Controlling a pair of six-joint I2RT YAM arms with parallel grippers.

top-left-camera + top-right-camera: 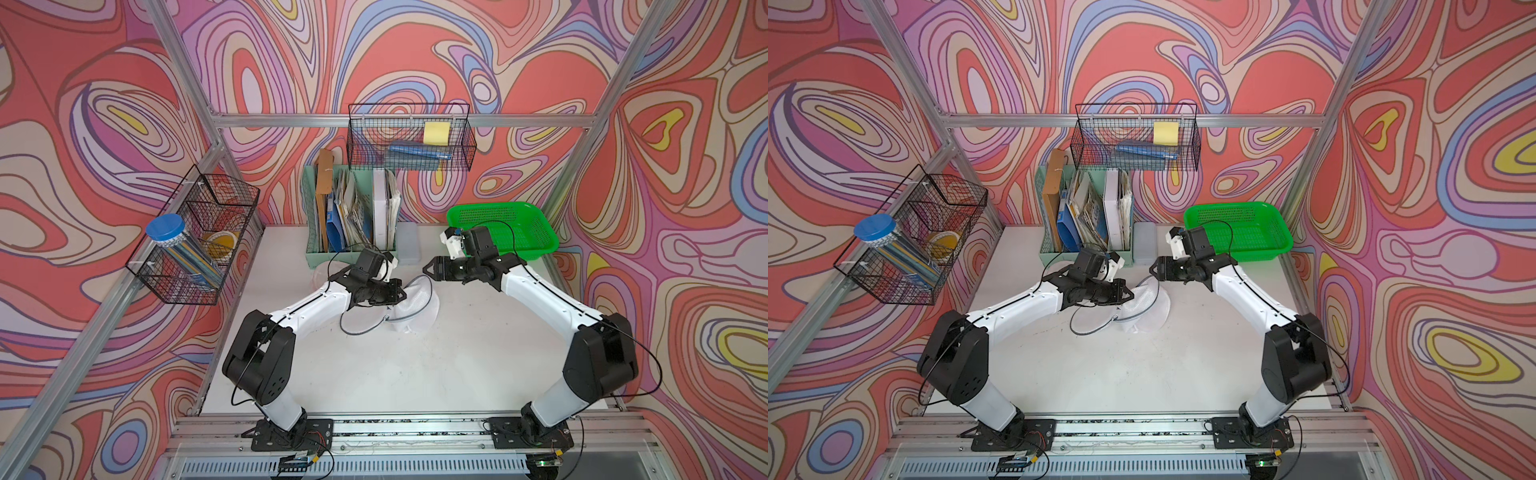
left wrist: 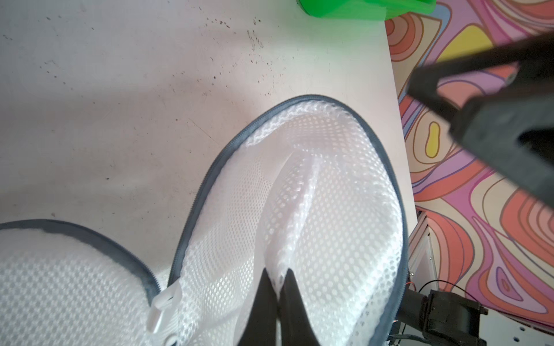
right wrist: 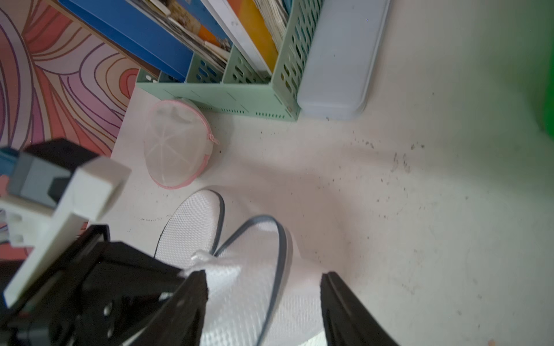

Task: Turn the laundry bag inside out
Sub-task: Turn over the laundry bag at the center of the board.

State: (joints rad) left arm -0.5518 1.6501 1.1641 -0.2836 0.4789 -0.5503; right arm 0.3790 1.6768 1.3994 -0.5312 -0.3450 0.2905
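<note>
Tabletop (image 1: 415, 374): left fingers (image 2: 262, 311) pinch bag (image 1: 419, 305), elbow (image 1: 259, 357) bent.

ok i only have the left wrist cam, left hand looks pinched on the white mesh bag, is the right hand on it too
Observer: No. In the right wrist view the right hand stands open above the white mesh laundry bag with the grey zip, closed on nothing.
Operator: anything else lying near it
Observer: A small round mesh pouch with pink trim lies beside the mint green file organiser, apart from your bag.
Operator: and the green blur at my frame edge
Observer: That is a green plastic basket, standing at the back right corner of the table.
</note>
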